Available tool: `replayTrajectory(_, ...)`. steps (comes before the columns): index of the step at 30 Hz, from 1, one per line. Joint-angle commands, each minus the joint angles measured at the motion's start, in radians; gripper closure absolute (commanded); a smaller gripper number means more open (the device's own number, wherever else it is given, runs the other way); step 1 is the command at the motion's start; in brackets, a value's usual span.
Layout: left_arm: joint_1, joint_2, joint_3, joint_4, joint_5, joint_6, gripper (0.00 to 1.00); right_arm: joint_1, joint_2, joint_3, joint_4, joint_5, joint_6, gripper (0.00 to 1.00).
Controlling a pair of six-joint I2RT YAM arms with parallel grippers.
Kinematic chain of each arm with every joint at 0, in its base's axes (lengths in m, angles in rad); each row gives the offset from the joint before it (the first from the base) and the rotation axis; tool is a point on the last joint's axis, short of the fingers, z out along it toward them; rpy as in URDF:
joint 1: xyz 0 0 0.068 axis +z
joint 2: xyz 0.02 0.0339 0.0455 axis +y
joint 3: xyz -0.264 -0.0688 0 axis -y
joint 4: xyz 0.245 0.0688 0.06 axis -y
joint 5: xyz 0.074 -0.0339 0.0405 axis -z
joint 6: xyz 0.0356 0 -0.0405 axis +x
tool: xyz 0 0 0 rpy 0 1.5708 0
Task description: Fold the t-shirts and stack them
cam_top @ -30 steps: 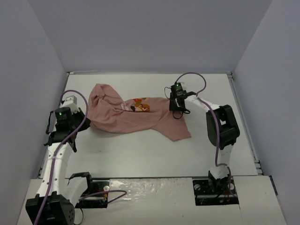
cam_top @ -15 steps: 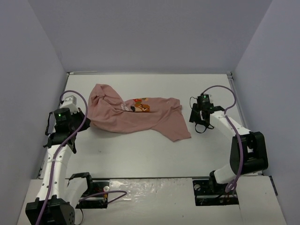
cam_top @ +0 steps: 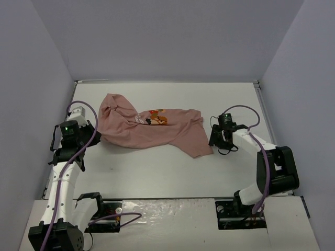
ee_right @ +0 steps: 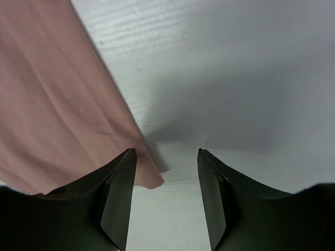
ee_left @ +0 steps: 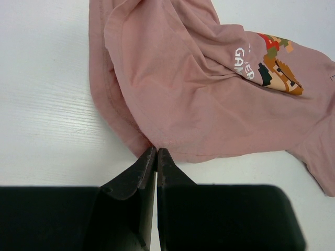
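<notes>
Found the left gripper [ee_left: 156, 151] with its fingers pressed flat together, no gap showing. Located the tips right against the near hem of the pink t-shirt [ee_left: 209, 104]; could not tell whether any cloth was pinched between them. Saw the shirt spreading ahead and to the right of those tips, crumpled, with the chest graphic [ee_left: 275, 65] face up well ahead and right. Noted bare white table [ee_left: 47, 120] ahead and left of the tips, open up to the folded hem edge.

From overhead, placed the shirt between the two grippers, with open table on the near side of both.

Found the right gripper [ee_right: 166, 152] with jaws apart, clamped on nothing. Located the shirt's loose corner lying flat on the table within the gap, beside the left finger [ee_right: 118, 193] and clear of the right one. Traced the hem edge running diagonally away ahead and left from that corner. Noted bare table ahead and right of the tips.
</notes>
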Motion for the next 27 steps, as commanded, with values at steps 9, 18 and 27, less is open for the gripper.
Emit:
replayTrajectory(9,0.007,-0.02,0.018,0.044,0.014,-0.011,1.0,0.072,-0.037,-0.077,0.053,-0.053,0.029,0.53)
replayTrajectory(18,0.006,-0.022,0.017,0.042,0.014,-0.01,1.0,0.106,-0.034,-0.098,0.047,-0.019,0.074,0.57)
replayTrajectory(27,0.006,-0.025,0.016,0.04,0.014,-0.01,1.0,0.155,-0.003,-0.097,0.013,0.048,0.12,0.74)
